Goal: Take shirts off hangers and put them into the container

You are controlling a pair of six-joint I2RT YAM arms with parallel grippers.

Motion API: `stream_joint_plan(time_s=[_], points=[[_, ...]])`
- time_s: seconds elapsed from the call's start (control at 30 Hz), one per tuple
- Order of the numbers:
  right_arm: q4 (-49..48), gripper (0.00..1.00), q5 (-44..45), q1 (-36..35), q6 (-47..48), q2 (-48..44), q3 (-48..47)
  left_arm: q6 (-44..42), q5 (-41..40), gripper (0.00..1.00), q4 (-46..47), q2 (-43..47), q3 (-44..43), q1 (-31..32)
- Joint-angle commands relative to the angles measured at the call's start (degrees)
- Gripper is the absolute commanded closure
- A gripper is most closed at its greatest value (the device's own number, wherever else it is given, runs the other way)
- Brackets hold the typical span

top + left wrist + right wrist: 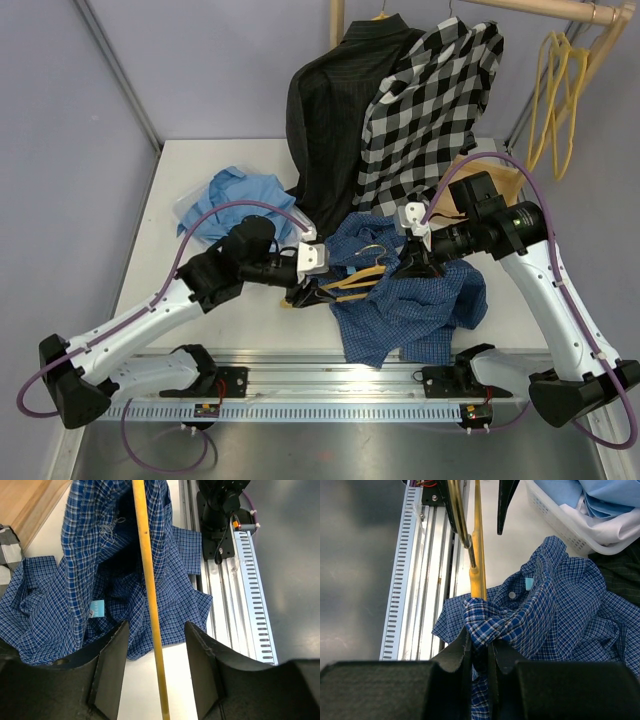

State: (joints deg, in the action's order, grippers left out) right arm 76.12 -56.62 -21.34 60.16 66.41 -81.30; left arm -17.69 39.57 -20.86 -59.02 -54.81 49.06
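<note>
Left wrist: hanger (pixel 149 600) bar top-to-bottom

Showing a thick wooden rail (pixel 540 10) crossing the top right on its post (pixel 337 22), a flat wooden base (pixel 25 500) lying on the white table (pixel 200 170), and a slotted metal track (pixel 340 385) running along the near edge.
</note>
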Motion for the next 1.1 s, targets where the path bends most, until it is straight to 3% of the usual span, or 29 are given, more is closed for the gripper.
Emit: stream_joint_plan(time_s=[0.0, 0.1, 0.23, 0.27, 0.37, 0.43, 0.6, 0.67, 0.7, 0.8, 0.9, 1.07], points=[[-1.67, 1.0, -2.27, -0.37, -1.01, -0.32, -1.06, -1.64, -3.53, 0.5, 0.82, -0.39, -1.71, 1.39], [-1.5, 1.0, -2.53, -0.37, -1.27, 0.03, -1.14, -2.26, -5.73, 0.53, 0.65, -0.56, -1.36, 2.35], [-1.5, 1.0, -2.97, -0.37, -1.54, 0.3, -1.41, -2.35, -7.57, 0.66, 0.74, -0.74, -0.74, 2.97], [-1.5, 1.0, -2.97, -0.37, -1.71, 0.3, -1.41, -2.08, -7.93, 0.79, 0.91, -0.65, -0.65, 2.97], [-1.67, 0.99, -2.71, -0.37, -2.24, 0.3, -1.23, -0.33, -11.0, 1.0, 1.79, -0.65, -0.04, 2.97], [-2.81, 0.92, -2.27, -0.37, -3.99, -0.31, -0.71, 2.03, -13.8, 1.0, 1.97, -0.57, 0.49, 2.97], [-7.91, 0.49, 1.07, -0.28, -9.79, -2.34, 0.96, 8.54, -15.75, 1.0, 1.35, -0.04, 1.63, 2.97], [-10.19, 0.33, 2.91, 0.42, -16.28, -3.48, 1.05, 13.02, -16.37, 1.0, 1.44, 0.14, 2.42, 2.89], [-13.85, 0.16, 3.88, 1.03, -19.61, -3.83, 0.97, 14.69, -16.46, 1.0, 1.35, 0.22, 2.68, 2.8], [-20.19, 0.02, 8.62, 3.85, -31.83, -6.11, 0.88, 22.95, -16.37, 1.0, 1.88, 0.4, 4.0, 2.45], [-22.06, 0.01, 9.6, 6.05, -39.23, -7.44, 0.79, 31.38, -15.75, 1.0, 4.94, 1.1, 5.49, 2.45], [-24.34, 0.04, 4.07, 7.1, -47.84, -8.05, 6.04, 44.49, -13.74, 1.0, 15.47, 4.44, 10.85, 2.45]])
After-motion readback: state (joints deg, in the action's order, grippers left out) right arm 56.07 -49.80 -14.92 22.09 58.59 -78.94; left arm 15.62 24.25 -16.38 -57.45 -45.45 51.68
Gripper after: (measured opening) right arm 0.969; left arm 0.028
